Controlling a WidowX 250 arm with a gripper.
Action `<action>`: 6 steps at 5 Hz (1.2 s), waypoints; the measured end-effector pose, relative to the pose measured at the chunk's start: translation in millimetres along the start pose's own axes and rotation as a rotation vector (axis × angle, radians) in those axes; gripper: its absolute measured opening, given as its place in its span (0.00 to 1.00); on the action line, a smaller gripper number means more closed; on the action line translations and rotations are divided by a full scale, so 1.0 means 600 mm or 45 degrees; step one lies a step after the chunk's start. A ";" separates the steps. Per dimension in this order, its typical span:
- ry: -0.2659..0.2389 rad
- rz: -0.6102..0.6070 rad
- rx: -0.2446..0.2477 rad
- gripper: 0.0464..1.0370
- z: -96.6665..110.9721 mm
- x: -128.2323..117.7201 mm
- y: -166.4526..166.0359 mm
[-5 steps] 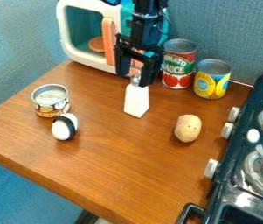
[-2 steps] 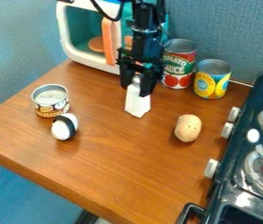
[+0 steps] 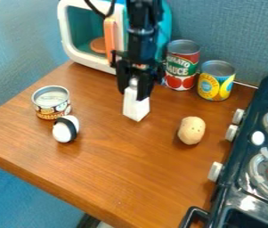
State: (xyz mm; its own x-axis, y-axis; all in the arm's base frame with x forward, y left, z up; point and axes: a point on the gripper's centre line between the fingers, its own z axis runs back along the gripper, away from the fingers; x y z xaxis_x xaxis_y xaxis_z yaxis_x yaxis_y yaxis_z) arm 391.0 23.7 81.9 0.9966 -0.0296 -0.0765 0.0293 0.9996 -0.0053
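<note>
- Hanging in the upper centre of the frame, your black two-finger gripper (image 3: 132, 95) points down, and its jaws are closed around the upper part of a white, tapered, four-sided bottle (image 3: 136, 108), one on either side.
- You have that bottle just above the middle of the frame, over the brown wooden table (image 3: 118, 164), its wider end down; you cannot tell whether it touches the wood.
- Behind your gripper, at the upper left and centre, stands a white and teal toy microwave (image 3: 92, 61) with an orange handle (image 3: 110, 40) and an orange-brown disc (image 3: 98, 45) inside.
- To the right of that, you see a tall red and green metal can (image 3: 182, 67) near a shorter yellow and blue metal can (image 3: 216, 84).
- At the left of the frame you have a low, brown-labelled metal can (image 3: 52, 106), with a white egg-shaped toy (image 3: 61, 132) with a black band just below it.
- Right of centre lies a tan toy potato (image 3: 191, 130), well apart from your gripper.
- Along your right edge runs a dark toy stove (image 3: 230, 194) with pale knobs (image 3: 216, 171).
</note>
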 end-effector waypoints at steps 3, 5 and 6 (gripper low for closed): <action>-0.159 0.105 -0.125 0.58 0.031 -0.151 -0.071; 0.094 -0.021 -0.286 0.58 -0.047 -0.193 -0.149; 0.097 -0.137 -0.316 0.58 -0.050 -0.176 -0.199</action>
State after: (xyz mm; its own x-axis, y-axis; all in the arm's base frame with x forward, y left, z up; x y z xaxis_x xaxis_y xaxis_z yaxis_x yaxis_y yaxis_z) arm 280.1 -92.9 60.4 0.9800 -0.1448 -0.1367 0.1055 0.9597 -0.2606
